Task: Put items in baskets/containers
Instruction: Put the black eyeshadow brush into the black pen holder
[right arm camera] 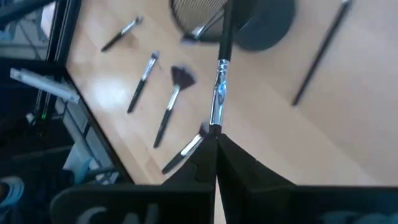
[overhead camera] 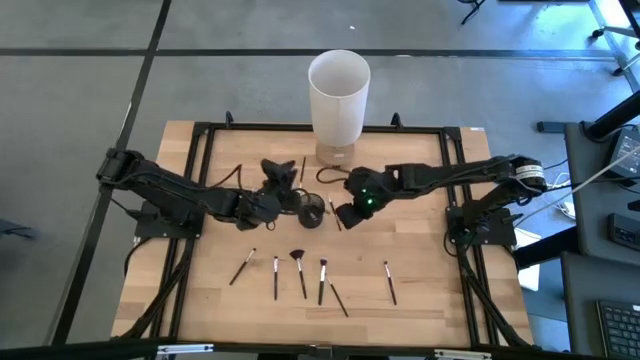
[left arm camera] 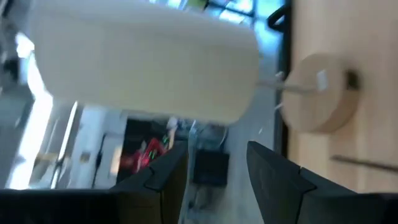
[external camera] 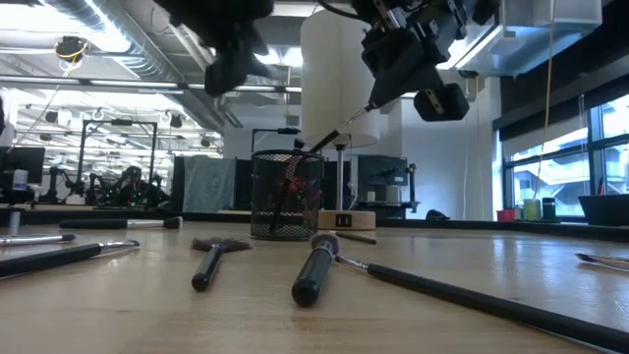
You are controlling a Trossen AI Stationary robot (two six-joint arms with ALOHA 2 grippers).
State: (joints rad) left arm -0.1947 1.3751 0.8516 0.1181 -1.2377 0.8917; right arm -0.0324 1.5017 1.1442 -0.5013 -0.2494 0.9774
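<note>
At the middle of the table (overhead camera: 420,300), the right tool (right arm camera: 216,138) pinches a brush (right arm camera: 221,81) by its end, slanted down with its far end over the rim of the small dark mesh cup (external camera: 287,195). The left tool (left arm camera: 214,165) hangs just beside the cup, fingers spread and empty. Six more brushes (overhead camera: 301,272) lie in a loose row on the table's near side, another (overhead camera: 303,167) behind the cup beside the tall white cylinder (overhead camera: 338,95).

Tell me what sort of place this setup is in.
Probably a robotics lab or workshop: a wooden table on a dark metal frame carries two robot arms, exposed ceiling ducts run overhead, and more equipment benches fill the room behind.
</note>
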